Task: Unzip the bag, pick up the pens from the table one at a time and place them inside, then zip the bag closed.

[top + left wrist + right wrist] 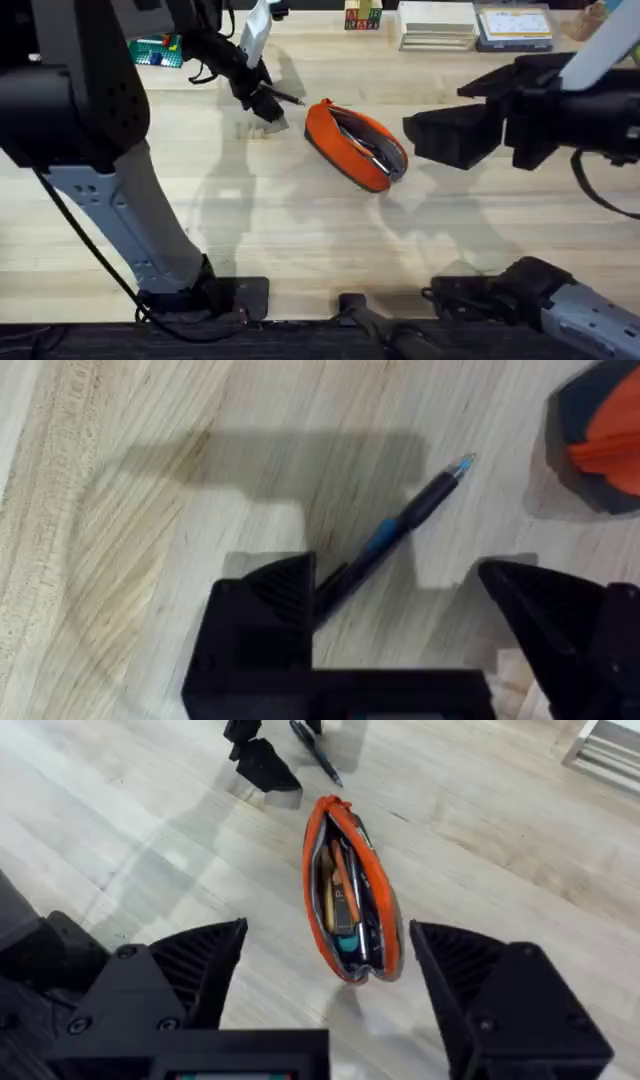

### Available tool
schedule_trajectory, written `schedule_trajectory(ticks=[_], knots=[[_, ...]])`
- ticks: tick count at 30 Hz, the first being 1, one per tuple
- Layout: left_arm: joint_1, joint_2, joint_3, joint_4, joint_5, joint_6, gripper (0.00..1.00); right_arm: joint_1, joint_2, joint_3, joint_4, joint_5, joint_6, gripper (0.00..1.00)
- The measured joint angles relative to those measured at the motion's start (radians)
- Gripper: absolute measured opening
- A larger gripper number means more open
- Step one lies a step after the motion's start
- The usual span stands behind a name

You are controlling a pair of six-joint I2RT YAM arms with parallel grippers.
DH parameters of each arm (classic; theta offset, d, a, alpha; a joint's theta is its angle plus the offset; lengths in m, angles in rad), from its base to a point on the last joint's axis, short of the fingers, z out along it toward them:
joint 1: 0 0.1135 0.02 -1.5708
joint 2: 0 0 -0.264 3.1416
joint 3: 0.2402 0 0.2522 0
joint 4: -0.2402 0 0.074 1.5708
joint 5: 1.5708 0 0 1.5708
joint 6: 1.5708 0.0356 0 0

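Observation:
The orange bag (355, 143) lies unzipped in the middle of the table (300, 230), and several pens (345, 900) show inside it against the greyish lining. One dark pen (405, 525) with a bluish tip rests on the wood just left of the bag (605, 430). Its rear end reaches in beside one black finger (270, 610) of my left gripper (397, 565), which is open. In the overhead view the left gripper (262, 105) hangs over that pen (287, 97). My right gripper (425, 135) hovers to the right of the bag, open, with the bag (350, 890) lying ahead of its fingers.
Along the far edge of the table stand a green toy piece (160, 50), small coloured blocks (362, 15), a stack of white boxes (437, 25) and a flat case (512, 27). Bare wood stretches in front of the bag.

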Motion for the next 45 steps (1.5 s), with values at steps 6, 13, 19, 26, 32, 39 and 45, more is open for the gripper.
schedule_trajectory(ticks=[6,13,19,26,32,39,45], knots=[[0.000,0.000,0.000,0.003,0.000,-0.001,0.968,0.000,0.000,0.000,0.000,0.000,0.000,0.997],[0.000,0.000,0.000,-0.005,-0.001,-0.011,0.159,0.000,0.000,0.000,0.000,0.000,0.000,0.997],[-0.001,0.000,0.000,-0.012,0.015,-0.014,0.047,0.000,0.000,0.000,0.000,0.000,0.000,0.998],[-0.001,0.000,0.000,-0.012,0.015,-0.026,0.043,0.000,0.000,0.000,0.000,0.000,0.000,0.998],[-0.001,0.000,0.002,-0.020,0.015,-0.034,0.043,0.000,0.000,0.000,0.001,0.000,0.000,0.998],[-0.002,0.029,0.094,-0.178,-0.012,-0.050,0.038,0.000,0.000,0.000,0.004,0.000,0.000,0.998],[-0.002,0.034,0.202,-0.269,-0.022,-0.056,0.040,0.000,0.000,0.000,0.004,0.000,0.000,0.998]])
